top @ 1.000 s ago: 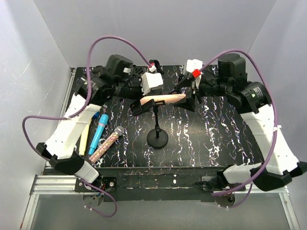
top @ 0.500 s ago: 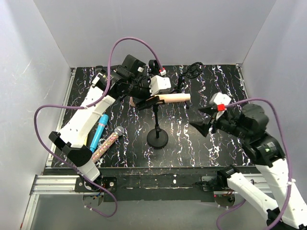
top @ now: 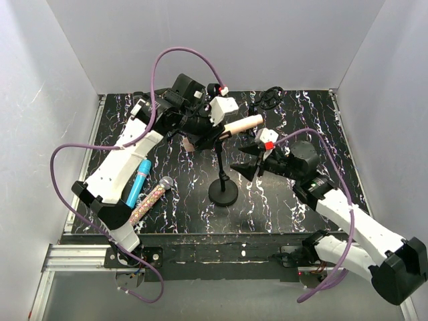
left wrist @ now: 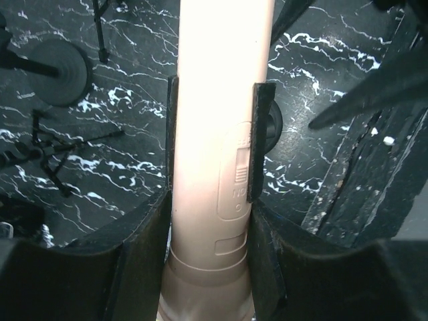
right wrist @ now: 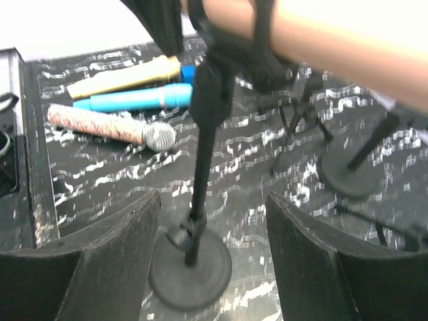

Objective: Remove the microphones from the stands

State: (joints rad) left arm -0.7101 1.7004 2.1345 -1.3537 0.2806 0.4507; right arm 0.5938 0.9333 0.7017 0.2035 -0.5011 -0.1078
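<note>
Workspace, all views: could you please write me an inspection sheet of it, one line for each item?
Surface: black table top with white marbling.
Job's things: peach microphone sits tilted in the clip of the black stand.
Clutter: blue microphone, glitter microphone and yellow microphone lie at the left; spare stands at the back.
Tools: left tool closed on the peach microphone; right tool open, both fingers to the right of the stand's pole, apart from it.
Cables: purple cables loop over both arms.
Surroundings: white walls; metal rail at the near edge.
</note>
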